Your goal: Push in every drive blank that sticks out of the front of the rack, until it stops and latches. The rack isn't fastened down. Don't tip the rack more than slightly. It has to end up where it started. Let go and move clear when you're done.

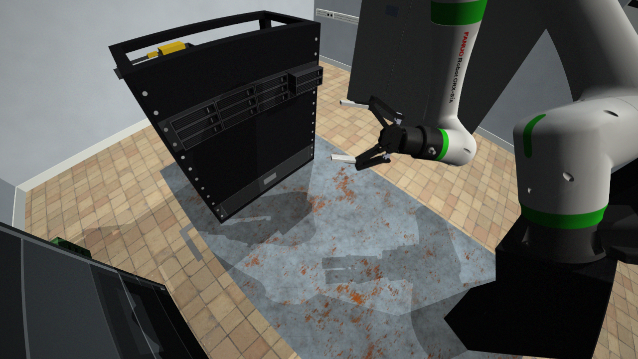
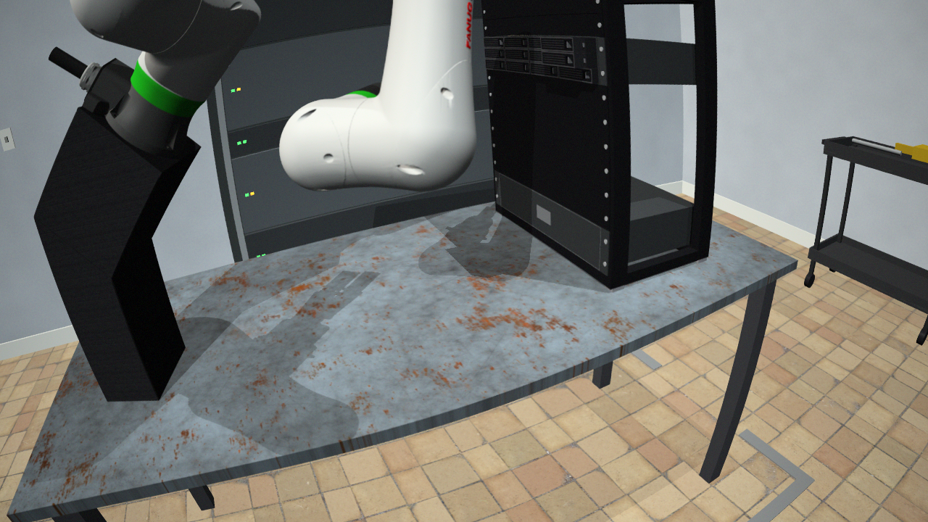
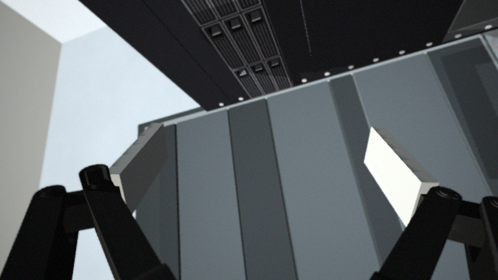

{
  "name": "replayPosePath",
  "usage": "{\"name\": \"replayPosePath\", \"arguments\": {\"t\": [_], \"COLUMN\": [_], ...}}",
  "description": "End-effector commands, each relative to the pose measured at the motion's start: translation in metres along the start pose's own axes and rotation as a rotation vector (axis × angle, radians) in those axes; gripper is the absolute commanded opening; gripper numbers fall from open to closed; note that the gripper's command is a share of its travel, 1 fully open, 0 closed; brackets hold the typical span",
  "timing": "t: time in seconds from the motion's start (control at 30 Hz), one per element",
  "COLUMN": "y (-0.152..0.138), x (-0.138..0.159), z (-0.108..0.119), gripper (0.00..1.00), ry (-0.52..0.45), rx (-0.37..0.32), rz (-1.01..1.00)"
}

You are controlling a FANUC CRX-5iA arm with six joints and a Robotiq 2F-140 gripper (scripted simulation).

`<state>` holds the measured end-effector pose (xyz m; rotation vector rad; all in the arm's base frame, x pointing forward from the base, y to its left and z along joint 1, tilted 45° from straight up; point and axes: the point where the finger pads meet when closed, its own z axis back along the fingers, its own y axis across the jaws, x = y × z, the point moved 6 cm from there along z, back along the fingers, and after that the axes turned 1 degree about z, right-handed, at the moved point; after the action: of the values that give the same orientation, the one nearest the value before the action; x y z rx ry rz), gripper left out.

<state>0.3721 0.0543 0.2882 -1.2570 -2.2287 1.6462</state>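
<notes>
The black rack (image 1: 232,111) stands on the rusty grey table (image 1: 321,232), its front facing me. A row of drive blanks (image 1: 240,104) crosses its upper front. The stack of blanks at the right end (image 1: 306,79) sticks out from the front; the others look flush. My gripper (image 1: 350,131) is open and empty, to the right of the rack's front at mid height, fingers pointing towards it with a gap between. In the wrist view the open fingers frame a grey cabinet, with the rack's blanks (image 3: 249,54) above. In the exterior view the arm hides the gripper; the rack (image 2: 583,136) shows.
A grey server cabinet stands behind the table. The arm's black pedestal (image 1: 544,294) sits on the table's near right. A black cart (image 2: 876,214) stands on the floor beyond the rack. A dark cabinet (image 1: 67,294) is at the lower left.
</notes>
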Motion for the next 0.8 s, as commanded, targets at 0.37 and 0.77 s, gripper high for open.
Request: {"name": "replayPosePath", "arguments": {"t": [0.37, 0.77], "y": [-0.033, -0.039], "x": [0.002, 0.000], "z": [-0.064, -0.065], "gripper": [1.00, 1.00], "ry": [0.395, 0.630], "rx": [-0.181, -0.140], "rz": [0.130, 0.232]}}
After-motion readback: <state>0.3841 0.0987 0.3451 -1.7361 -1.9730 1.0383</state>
